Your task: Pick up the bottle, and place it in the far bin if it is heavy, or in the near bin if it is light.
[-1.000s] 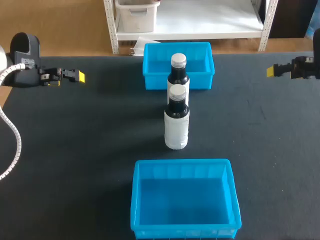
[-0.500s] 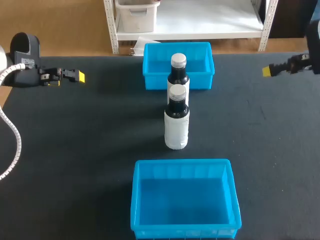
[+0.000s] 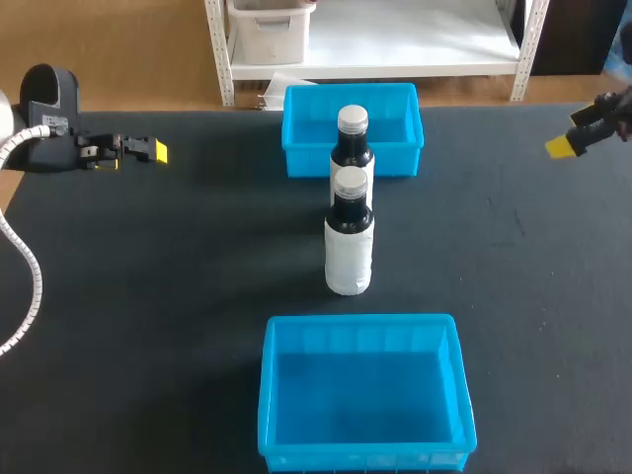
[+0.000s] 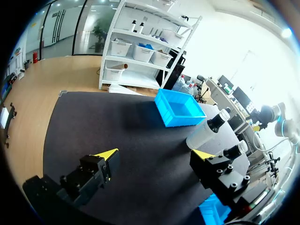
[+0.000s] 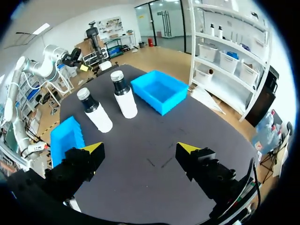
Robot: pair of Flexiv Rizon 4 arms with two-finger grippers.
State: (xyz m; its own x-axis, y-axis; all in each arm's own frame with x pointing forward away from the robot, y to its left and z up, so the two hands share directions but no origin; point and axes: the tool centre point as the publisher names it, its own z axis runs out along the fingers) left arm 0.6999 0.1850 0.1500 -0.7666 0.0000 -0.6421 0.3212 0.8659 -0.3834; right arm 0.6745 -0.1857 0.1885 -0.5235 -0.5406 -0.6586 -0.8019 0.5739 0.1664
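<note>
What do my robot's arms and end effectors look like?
Both the left end effector and the right end effector have blocky black fingers ending in bright yellow wedge tips. The left arm has a rounded black housing, with a white ribbed cable trailing from it.

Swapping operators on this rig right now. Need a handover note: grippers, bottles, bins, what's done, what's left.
Left gripper: open, empty, over the left side of the table, well clear of the bottles.
Right gripper: open, empty, at the far right edge.
Both bottles stand upright on the table's midline between the bins: near bottle, and far bottle just in front of the far bin. Near bin sits closest to the robot.
Done: nothing; no bottle gripped, none in either bin.
Left: grasp a bottle, judge its weight, then far bin if heavy, near bin if light.
</note>
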